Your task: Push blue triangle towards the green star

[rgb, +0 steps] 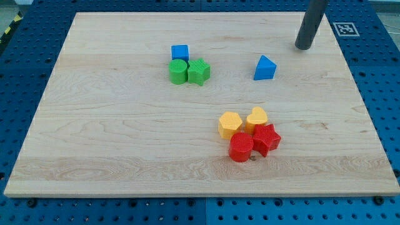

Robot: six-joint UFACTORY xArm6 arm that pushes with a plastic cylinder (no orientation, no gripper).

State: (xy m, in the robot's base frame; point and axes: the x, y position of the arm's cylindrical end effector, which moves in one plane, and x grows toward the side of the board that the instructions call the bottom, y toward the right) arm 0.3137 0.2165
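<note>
My tip [304, 47], a bare rod with no jaws to open or close, hovers up and to the right of the blue triangle [265, 67], a light, rigid block likely best pushed from its right face toward the green star [199, 72].

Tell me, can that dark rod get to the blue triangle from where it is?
Probably yes. My tip sits up and to the view's right of the blue triangle, with only bare wooden board between them.
</note>
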